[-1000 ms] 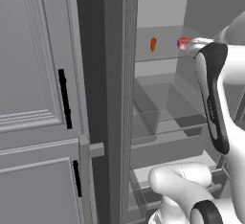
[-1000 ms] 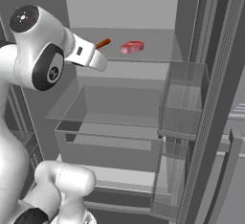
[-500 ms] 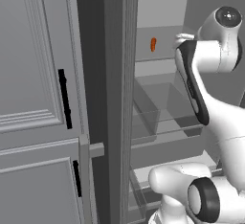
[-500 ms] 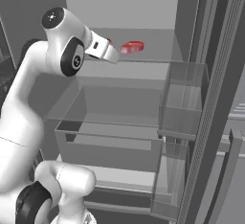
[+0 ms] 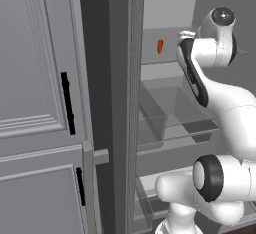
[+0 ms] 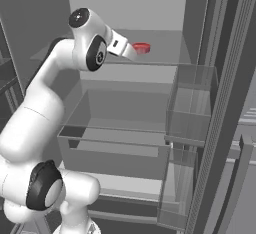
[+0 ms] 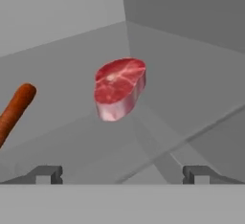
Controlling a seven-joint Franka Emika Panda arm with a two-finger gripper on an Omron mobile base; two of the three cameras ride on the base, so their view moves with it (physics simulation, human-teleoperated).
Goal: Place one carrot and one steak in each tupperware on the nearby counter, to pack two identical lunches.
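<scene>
The open fridge stands grey and bare-walled, with a tall panelled cabinet door shutting off the left side and clear drawers and door bins below the upper shelf. From the left base view the carrot is a small orange stick on that shelf, standing nearly on end as seen from there, close to the shelf's left edge and just left of the arm's wrist; the steak is hidden behind the arm. From the right base view it is the other way about: the pink-red steak lies flat toward the middle of the shelf, just past the tip of the hand, and the carrot is covered by the arm. The hand view brings both together: the steak sits ahead and a little left of centre, its long axis running away toward the back wall, cut face up, while the carrot lies at the left edge, slanting from lower left to upper right, well apart from the steak. The fingers are spread wide, nothing between them, the gripper short of the steak. Bare shelf lies all around the steak, with the back corner of the fridge behind it.
</scene>
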